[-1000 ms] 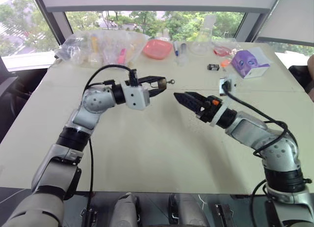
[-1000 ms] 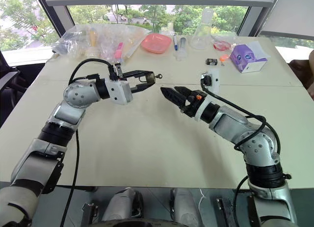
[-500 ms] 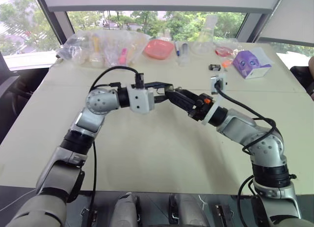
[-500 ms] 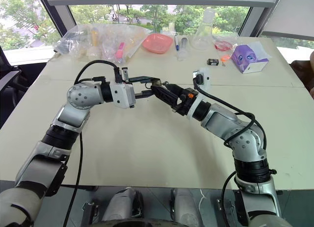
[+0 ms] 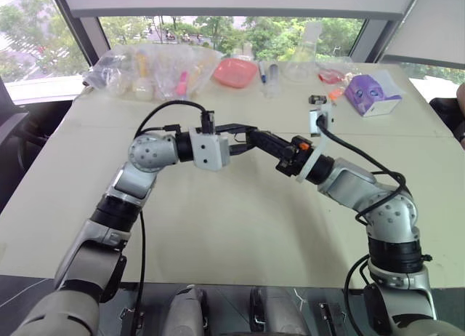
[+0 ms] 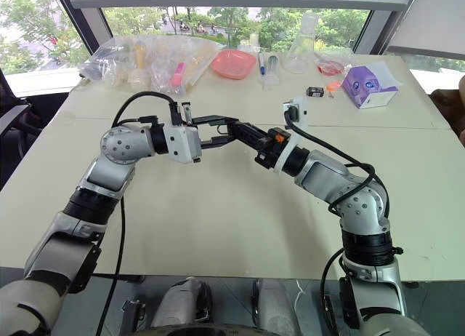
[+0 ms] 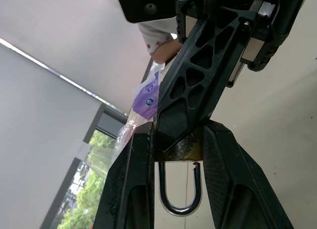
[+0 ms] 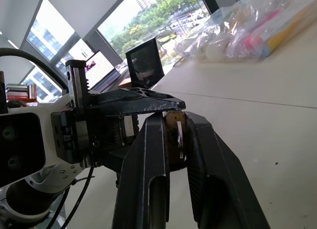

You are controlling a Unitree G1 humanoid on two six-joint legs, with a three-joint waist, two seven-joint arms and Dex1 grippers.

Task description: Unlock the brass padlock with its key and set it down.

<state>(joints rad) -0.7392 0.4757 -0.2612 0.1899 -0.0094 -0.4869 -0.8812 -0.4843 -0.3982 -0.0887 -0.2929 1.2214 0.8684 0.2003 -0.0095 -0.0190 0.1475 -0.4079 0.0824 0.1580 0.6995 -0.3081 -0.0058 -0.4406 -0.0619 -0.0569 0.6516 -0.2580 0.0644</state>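
Above the middle of the table, my left gripper points to the right and is shut on the brass padlock. One finger presses each side of the padlock's body. Its silvery shackle hangs open, one end free of the body, between the left fingers. My right gripper meets it tip to tip from the right. It is shut on the padlock's brass body, with the key a thin metal edge between its pads. Whether the key sits fully in the lock is hidden.
Along the far edge by the window lie clear plastic bags of small items, a pink dish, a glass flask, a purple box and a small black-and-white gadget. A person's arm shows at the right edge.
My right gripper, open and apart from the padlock a second ago, has come in from the right and shut at the padlock's end. The left gripper kept its hold.
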